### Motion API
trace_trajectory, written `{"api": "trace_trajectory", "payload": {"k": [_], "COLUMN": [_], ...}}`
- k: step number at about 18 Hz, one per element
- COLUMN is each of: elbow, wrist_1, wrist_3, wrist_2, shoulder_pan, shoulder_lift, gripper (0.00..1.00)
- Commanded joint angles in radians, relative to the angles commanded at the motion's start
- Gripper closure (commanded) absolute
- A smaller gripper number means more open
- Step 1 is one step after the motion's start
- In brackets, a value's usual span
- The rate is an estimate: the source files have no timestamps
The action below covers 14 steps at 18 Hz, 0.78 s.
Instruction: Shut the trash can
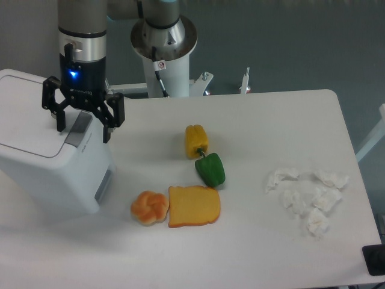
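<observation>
The trash can [48, 162] is a large white boxy bin at the table's left edge. Its flat white lid lies down on top, with a grey latch [78, 128] at the front rim and a grey vent [103, 183] on the side. My gripper [83, 127] hangs over the bin's right front corner, just above the latch. Its two black fingers are spread wide and open, with nothing between them.
On the white table [258, 114] lie a yellow pepper [196, 140], a green pepper [210, 169], a slice of bread [194, 206] and an orange pastry [149, 208]. Crumpled white tissues [307, 192] sit at the right. The robot base [163, 42] stands behind.
</observation>
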State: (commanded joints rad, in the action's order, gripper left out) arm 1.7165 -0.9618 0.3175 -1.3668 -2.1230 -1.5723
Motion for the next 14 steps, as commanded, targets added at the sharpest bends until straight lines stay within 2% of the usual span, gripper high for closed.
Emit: {"api": "trace_trajectory", "payload": {"k": [5,9,12,14], "elbow": [-0.012,-0.038,-0.046,-0.051], "wrist_1": [-0.002,-0.002,-0.003,-0.003], "wrist_3": [-0.034,-0.071,-0.035,0.056], "wrist_2": [0.009,0.017,0.014,0.015], "shoulder_pan": [-0.006,-0.049,-0.11,-0.162], "shoulder_lift": [0.006,0.003,-0.003,-0.024], "gripper": [0.0,0.0,0.0,0.0]}}
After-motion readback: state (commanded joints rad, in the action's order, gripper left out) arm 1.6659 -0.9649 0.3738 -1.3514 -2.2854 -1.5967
